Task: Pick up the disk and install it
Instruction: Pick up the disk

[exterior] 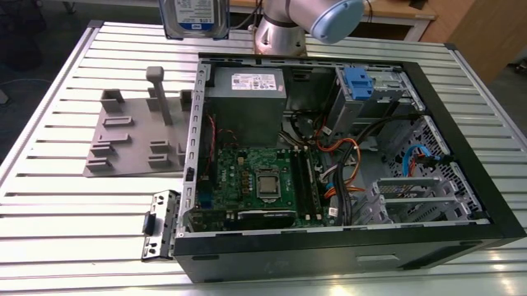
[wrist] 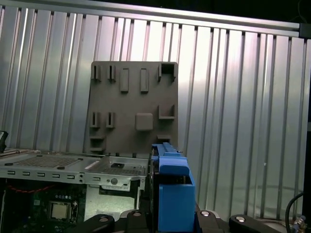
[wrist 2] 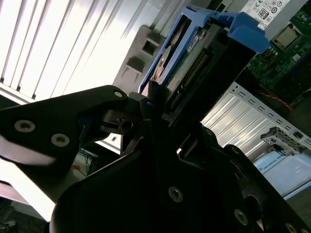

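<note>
Hanging upright, the disk (exterior: 194, 18) — long axis vertical, jaws clamped on it.

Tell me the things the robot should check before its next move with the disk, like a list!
1. Grip: in the second wrist view the gripper is shut on the disk: ok.
2. Lift: in the exterior view the disk is up in the air over the far edge of the table: ok.
3. Blue carrier sits around the disk: ok.
4. Computer case lies open, its insides showing: ok.
5. Drive cage has a free slot: cannot tell.
6. Orange cables are out of the cage's way: cannot tell.
</note>
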Available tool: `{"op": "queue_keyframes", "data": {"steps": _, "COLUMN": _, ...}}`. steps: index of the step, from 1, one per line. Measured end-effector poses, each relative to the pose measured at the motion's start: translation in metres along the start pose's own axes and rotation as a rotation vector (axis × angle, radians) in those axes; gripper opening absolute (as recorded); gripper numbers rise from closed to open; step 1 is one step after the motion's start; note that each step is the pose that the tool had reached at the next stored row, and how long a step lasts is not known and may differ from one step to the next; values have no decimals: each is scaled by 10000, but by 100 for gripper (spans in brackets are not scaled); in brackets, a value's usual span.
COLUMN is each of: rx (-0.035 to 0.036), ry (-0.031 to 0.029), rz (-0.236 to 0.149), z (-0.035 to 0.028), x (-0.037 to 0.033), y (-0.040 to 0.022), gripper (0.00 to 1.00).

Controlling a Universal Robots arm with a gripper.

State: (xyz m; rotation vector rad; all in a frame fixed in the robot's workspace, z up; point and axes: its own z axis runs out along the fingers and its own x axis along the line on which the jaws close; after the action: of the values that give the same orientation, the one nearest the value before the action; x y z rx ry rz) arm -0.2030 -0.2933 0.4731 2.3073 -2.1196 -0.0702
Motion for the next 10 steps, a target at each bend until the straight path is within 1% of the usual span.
{"op": "queue_keyframes", "data": {"steps": 5, "rx": 0, "ry": 0, "rz": -1, "z": -2, "x": 81, "y": 5, "gripper": 36}}
{"op": "queue_keyframes", "data": {"steps": 10, "rx": 0, "ry": 0, "rz": 0, "z": -4, "x": 139, "y": 10, "gripper": 36}}
